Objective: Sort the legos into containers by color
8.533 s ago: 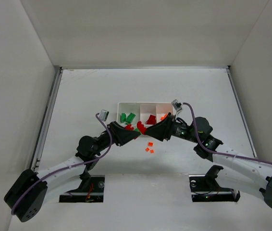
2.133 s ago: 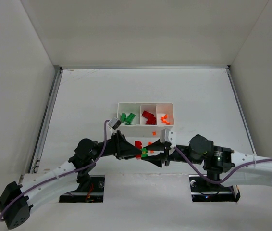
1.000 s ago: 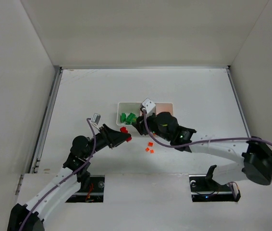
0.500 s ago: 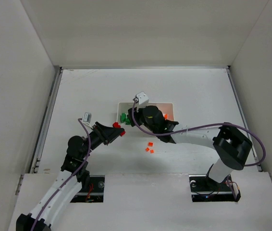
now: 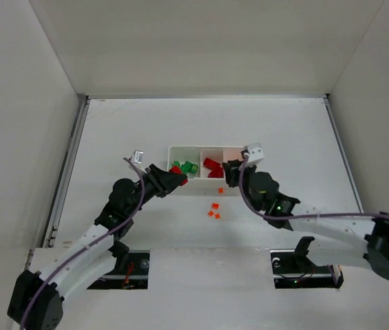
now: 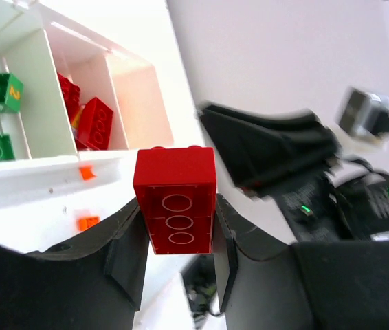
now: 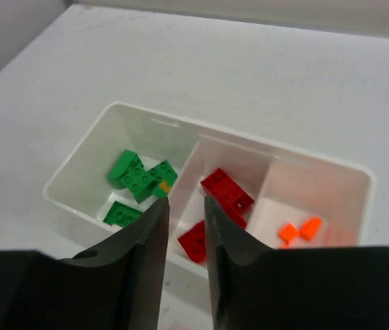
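Bright even light; left wrist view overexposed, blurred.

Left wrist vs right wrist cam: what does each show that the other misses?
Only left wrist: the held red brick clamped in the left pincer, the right arm beyond it, and loose orange pieces outside the tray. Only right wrist: the right pincer, slightly parted and empty, and sorted orange pieces in the tray's end compartment. Both: green bricks and sorted red bricks in separate compartments.
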### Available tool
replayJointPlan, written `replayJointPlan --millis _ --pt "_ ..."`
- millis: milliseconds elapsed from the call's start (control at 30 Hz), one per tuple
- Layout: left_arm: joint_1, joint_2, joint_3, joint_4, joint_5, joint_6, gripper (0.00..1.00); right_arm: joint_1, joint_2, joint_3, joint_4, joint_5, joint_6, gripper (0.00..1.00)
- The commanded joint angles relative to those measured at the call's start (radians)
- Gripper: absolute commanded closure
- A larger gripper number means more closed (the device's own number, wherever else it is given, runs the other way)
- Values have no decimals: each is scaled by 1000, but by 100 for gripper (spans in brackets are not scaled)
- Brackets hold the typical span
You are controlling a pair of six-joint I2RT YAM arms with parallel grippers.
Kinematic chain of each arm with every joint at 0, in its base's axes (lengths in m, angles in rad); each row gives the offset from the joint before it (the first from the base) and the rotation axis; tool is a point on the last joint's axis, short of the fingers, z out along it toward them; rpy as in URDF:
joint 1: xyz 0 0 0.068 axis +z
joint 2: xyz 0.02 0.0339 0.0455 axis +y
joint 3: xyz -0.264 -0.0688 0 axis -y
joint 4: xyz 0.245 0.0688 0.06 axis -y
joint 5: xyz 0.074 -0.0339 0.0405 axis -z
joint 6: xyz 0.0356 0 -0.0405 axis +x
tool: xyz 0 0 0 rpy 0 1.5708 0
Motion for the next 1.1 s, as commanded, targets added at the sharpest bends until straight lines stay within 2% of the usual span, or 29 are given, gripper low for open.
replayJointPlan --millis 0,133,267,467,600,667,733,833,900,967,1067 --pt "-118 123 117 56 -189 192 76 -3 -201 -153 32 179 99 72" --pt "-285 362 262 47 -406 384 75 7 -415 -259 -139 253 262 76" --pt "-358 600 420 27 -531 507 74 4 -538 -317 -229 239 394 77" --pt "-344 842 601 -24 -551 585 72 6 -530 -413 -175 244 416 77" --pt "-338 944 681 -69 -557 608 67 29 -532 -420 -160 264 416 67" --pt "-339 965 698 -82 -562 610 61 30 -549 -440 -141 267 410 61" --pt "-342 979 707 -86 -577 613 49 35 -581 -457 -132 259 407 55" --pt "-356 956 704 -94 -591 624 37 40 -616 -477 -115 241 410 52" --pt "-369 904 682 -87 -605 630 32 44 -613 -482 -100 207 407 54" --pt "-379 829 651 -85 -625 634 31 46 -570 -474 -78 167 399 61" --pt "-411 678 564 -73 -646 636 39 63 -436 -419 -68 120 384 72"
